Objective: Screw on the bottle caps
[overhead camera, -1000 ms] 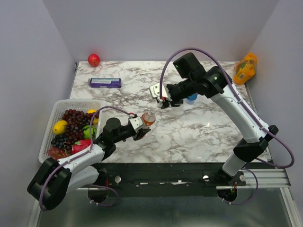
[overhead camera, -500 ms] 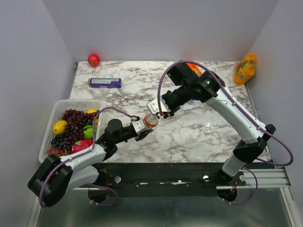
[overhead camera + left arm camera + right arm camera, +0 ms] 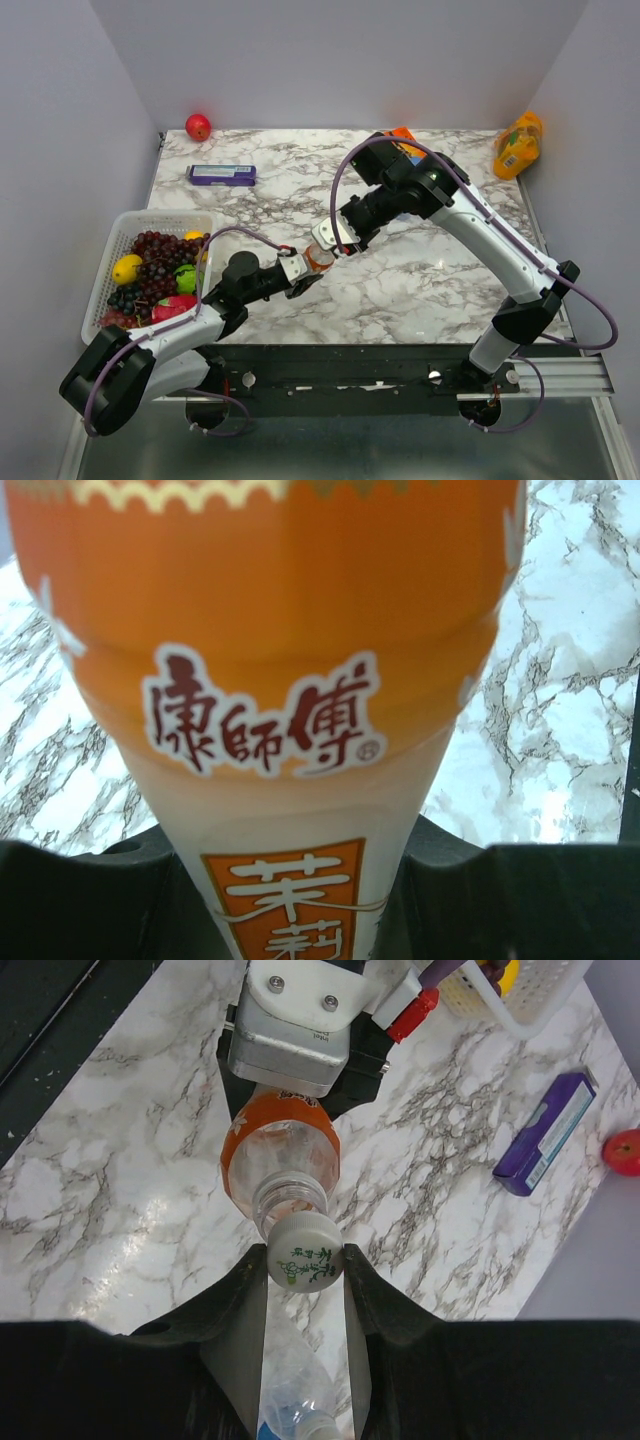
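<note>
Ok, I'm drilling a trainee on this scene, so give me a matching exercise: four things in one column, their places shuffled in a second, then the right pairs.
1. whitish round plastic screw cap
2. orange-labelled clear plastic bottle
3. purple rectangular box
4. small red round fruit

A. between the jaws of the left gripper
B. far left corner of the marble table
C. between the jaws of the right gripper
D. lying flat beyond the white plastic basket

Pairs: 1-C, 2-A, 3-D, 4-B.

Left hand (image 3: 302,272) and right hand (image 3: 326,241) gripping, close together.
</note>
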{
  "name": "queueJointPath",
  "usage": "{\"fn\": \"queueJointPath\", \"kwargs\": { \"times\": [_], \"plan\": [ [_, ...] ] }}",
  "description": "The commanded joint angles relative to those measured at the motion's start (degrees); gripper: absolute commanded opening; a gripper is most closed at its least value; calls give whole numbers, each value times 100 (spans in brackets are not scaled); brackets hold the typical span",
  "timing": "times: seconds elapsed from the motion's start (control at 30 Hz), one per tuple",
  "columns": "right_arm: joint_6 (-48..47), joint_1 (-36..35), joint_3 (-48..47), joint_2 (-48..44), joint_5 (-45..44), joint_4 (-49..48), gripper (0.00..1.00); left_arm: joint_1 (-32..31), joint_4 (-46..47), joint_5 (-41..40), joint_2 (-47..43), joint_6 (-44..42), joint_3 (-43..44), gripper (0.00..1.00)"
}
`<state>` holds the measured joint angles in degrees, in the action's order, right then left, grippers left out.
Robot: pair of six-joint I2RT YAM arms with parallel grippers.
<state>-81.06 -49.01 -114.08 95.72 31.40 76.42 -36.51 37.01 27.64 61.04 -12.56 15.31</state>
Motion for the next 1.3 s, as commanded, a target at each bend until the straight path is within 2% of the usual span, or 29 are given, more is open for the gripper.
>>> {"fn": "queueJointPath", "kwargs": {
  "times": [0.0, 0.43, 0.67, 0.8, 1.03, 1.27],
  "plan": [
    [-147, -56, 97, 17, 15, 1103, 29, -40, 254, -13, 40, -142, 165, 0],
    [-138, -47, 439, -168, 270, 1103, 31, -49, 271, -233, 23, -299, 104, 0],
    [-86, -73, 352, -54, 279, 1094, 31, -181, 201, -180, 66, -713, 174, 0],
    [-165, -64, 360, -10, 270, 1103, 31, -225, 306, -197, 40, -661, 174, 0],
    [-25, -64, 501, 87, 121, 1094, 31, -304, 974, -855, -162, -485, -63, 0],
    [652, -47, 343, 447, 244, 1094, 30, -348, 1606, -1769, -189, -63, -90, 0]
  ]
}}
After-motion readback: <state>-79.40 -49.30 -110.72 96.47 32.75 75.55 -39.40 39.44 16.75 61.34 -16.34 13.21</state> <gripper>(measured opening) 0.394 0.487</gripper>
